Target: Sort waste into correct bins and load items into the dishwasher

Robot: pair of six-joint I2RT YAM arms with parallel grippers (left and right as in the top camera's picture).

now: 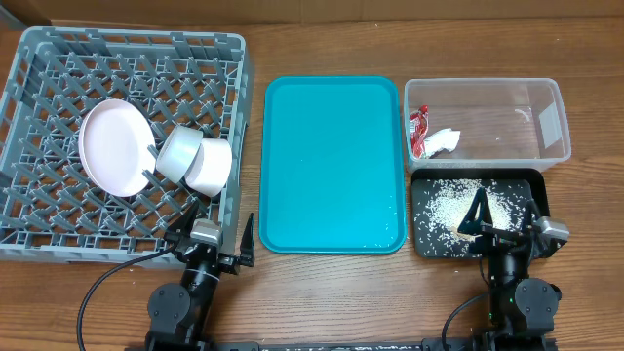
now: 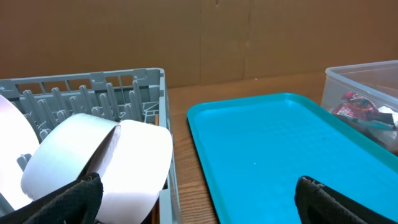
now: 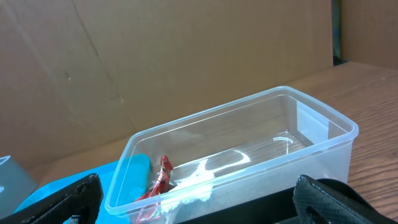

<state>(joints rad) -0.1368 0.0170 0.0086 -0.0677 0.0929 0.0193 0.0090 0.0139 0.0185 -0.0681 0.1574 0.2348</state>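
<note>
Hovering at the near edge of the tabletop (image 1: 322, 292), the left end effector (image 1: 216, 234) has its fingers spread wide with nothing between them, just in front of the near right corner of the grey dish rack (image 1: 39, 239). The right end effector (image 1: 504, 222) is equally wide and empty, over the near part of the black tray (image 1: 421, 244), where white rice grains (image 1: 450, 203) lie scattered. Between the arms a teal tray (image 1: 334, 166) lies flat. Inside the rack, toward its right side, a white bowl (image 1: 178, 154) and a second bowl (image 1: 213, 168) lie tipped on their sides, touching, and a white plate (image 1: 115, 146) leans among the pegs just left of them. Beyond the black tray, the clear tub (image 1: 551, 117) holds a red wrapper (image 1: 419, 132) and a white tissue (image 1: 444, 141) side by side at its left end.
</note>
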